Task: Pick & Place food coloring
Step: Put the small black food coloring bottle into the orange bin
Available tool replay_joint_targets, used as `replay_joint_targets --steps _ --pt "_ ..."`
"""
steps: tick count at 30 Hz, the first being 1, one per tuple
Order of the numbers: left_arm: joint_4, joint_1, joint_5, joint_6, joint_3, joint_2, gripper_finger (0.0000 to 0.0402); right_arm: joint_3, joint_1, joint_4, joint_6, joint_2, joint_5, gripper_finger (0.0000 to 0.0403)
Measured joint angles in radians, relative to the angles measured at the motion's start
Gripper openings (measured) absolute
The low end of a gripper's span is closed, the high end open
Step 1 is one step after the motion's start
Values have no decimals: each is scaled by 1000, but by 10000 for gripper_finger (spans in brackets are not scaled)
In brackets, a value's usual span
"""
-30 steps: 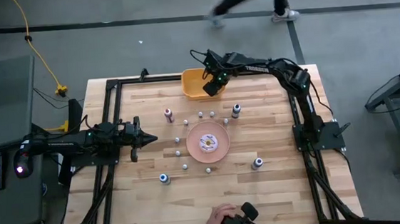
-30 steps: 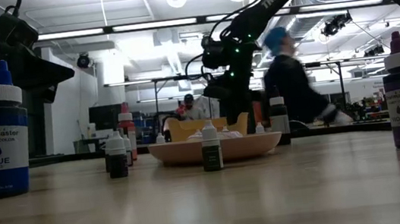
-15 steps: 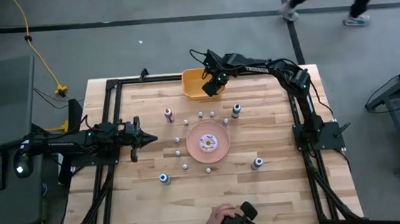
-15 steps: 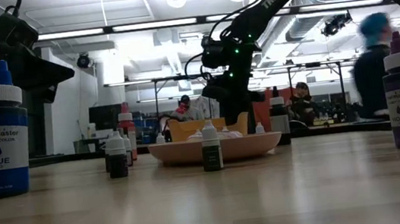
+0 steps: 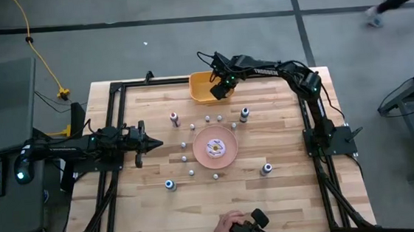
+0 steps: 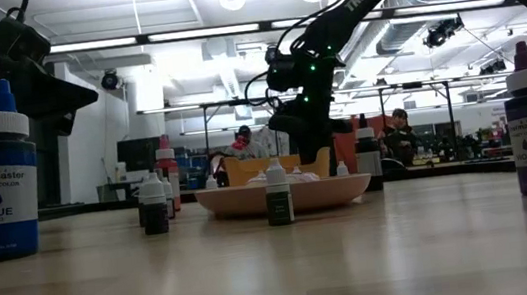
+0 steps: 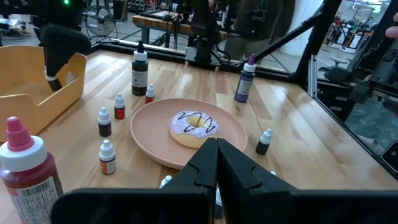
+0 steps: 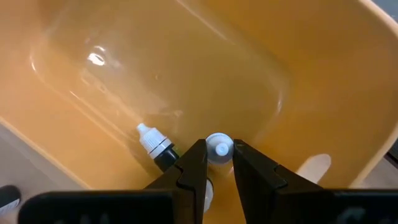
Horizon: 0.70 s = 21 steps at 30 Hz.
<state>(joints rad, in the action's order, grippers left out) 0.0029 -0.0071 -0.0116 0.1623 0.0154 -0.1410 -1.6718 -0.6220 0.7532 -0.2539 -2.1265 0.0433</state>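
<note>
Our right hand [image 8: 217, 163] grips a small bottle [image 8: 218, 149] inside the orange bin [image 8: 186, 68], beside one already dropped [image 8: 155, 147]; many bottles [image 5: 244, 114] remain on the tabletop [image 5: 287, 191].

The table [image 5: 157, 146] is seen from straight overhead in the high view, level across its top in the low view; the pink plate [image 6: 285, 195] is shared with the left wrist view, while the orange bin [image 8: 186, 68] is viewed close by the right wrist camera
</note>
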Motion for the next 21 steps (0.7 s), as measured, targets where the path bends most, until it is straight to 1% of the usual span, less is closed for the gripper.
replay_joint_targets --steps 21 --pt "0 0 0 0 0 0 1 0 0 4 0 0 -22 67"
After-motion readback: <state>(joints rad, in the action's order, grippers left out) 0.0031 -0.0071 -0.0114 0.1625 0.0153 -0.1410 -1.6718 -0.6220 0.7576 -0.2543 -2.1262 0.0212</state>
